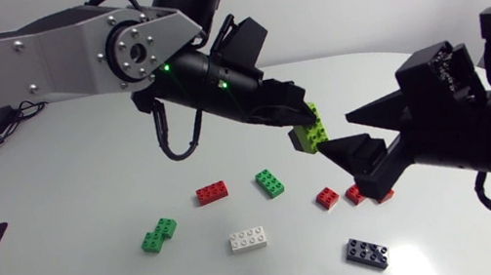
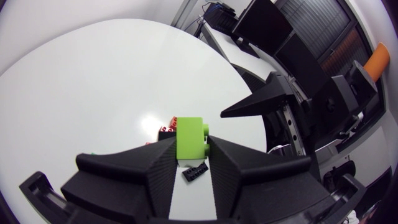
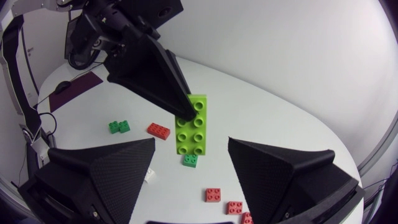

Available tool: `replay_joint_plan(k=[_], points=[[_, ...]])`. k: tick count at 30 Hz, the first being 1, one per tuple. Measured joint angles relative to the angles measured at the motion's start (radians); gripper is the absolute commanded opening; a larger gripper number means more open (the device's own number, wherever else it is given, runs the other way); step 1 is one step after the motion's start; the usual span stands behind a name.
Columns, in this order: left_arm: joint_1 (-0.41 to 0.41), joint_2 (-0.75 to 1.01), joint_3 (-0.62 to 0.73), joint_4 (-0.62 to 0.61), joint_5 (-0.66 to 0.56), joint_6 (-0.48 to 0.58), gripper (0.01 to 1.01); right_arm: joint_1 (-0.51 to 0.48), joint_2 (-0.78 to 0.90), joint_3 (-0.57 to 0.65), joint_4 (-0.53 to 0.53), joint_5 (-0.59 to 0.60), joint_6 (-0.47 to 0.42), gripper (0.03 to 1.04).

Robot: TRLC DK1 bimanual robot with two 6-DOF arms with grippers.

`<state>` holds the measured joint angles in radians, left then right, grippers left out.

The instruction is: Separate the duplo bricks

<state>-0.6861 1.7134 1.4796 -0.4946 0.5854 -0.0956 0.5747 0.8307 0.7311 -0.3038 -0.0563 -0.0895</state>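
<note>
The left tool [image 1: 303,125] is clamped on the green brick [image 3: 191,124]. The right tool [image 1: 336,134], wide apart, should close squarely on its free end, then pull.

I can read no text, number, label or sign in any of my three views. The studs on the lime-green rectangular plastic duplo brick [image 3: 193,134] are too small for me to make out any embossing on them.
</note>
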Motion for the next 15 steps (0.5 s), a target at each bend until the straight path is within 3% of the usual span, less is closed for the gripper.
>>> replay_joint_plan(k=[2, 9, 15], points=[[0.000, 0.002, 0.000, 0.005, 0.008, -0.005, 0.264, 0.010, 0.024, 0.008, 0.019, 0.000, 0.011, 0.79], [0.000, 0.002, 0.015, 0.010, 0.023, -0.015, 0.264, 0.016, 0.095, 0.008, 0.073, 0.003, 0.023, 0.78], [0.012, 0.002, 0.019, 0.012, 0.044, -0.029, 0.264, 0.017, 0.110, 0.008, 0.090, 0.005, 0.023, 0.44]])
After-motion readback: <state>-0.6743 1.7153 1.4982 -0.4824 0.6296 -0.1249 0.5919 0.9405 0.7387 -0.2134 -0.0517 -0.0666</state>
